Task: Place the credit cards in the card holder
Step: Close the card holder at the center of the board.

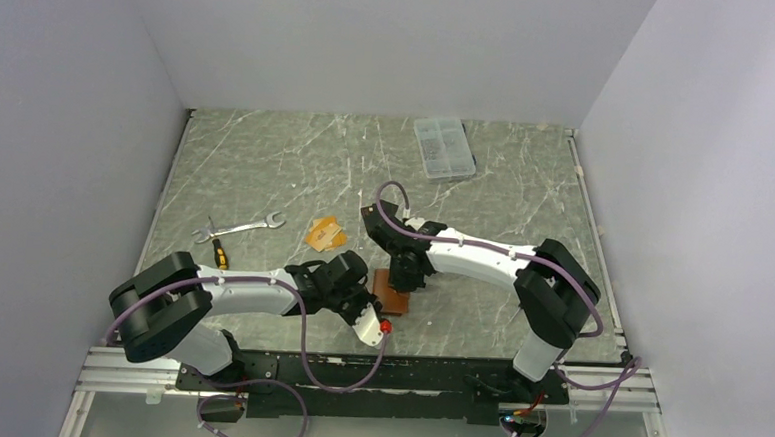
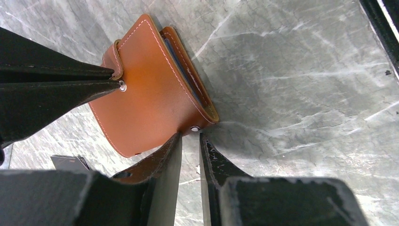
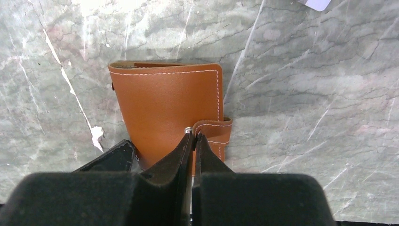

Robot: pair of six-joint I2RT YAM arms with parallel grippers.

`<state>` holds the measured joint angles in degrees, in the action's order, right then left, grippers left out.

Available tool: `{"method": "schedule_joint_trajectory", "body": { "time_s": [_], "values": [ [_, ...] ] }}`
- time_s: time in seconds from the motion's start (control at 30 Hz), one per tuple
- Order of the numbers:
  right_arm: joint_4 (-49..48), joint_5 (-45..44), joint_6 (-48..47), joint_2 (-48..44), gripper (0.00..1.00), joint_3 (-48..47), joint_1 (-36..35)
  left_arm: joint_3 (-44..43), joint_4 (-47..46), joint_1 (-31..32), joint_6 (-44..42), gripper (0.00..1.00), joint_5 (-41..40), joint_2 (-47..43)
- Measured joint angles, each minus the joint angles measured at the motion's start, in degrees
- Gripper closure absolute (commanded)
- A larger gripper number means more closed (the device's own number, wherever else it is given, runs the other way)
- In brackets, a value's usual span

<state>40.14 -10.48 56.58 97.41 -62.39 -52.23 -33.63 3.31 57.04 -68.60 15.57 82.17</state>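
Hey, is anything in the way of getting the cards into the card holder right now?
Yes. The card holder is folded closed, its own leather cover over the pockets; the right tool pinches its snap tab. The orange-tan card lies apart on the table.

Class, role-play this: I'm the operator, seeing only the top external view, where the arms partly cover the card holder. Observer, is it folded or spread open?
Observer: Folded; the right wrist view shows the card holder with its brown cover up.
Operator: What holds it?
Observer: The right gripper is pinched shut on the snap tab.
Operator: And on the left?
Observer: The left gripper is closed on the holder's corner, gripping it.
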Motion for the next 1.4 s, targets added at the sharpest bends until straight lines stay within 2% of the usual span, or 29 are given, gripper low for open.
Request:
{"method": "schedule_joint_trajectory", "body": {
  "time_s": [0.47,1.03,1.4],
  "values": [
    [0.2,-0.5,-0.1,1.3,1.00,-0.8,-0.1,-0.6,0.7,0.0,-0.2,0.74,0.0,0.4],
    [5.8,0.0,-3.1,6.4,1.00,-6.9,-0.6,-1.6,2.7,0.0,-0.8,0.74,0.0,0.6],
    [10.4,-4.0,-5.1,10.6,1.00,-11.7,-3.1,-2.1,3.7,0.0,-0.9,0.75,0.0,0.9]
  ]
}}
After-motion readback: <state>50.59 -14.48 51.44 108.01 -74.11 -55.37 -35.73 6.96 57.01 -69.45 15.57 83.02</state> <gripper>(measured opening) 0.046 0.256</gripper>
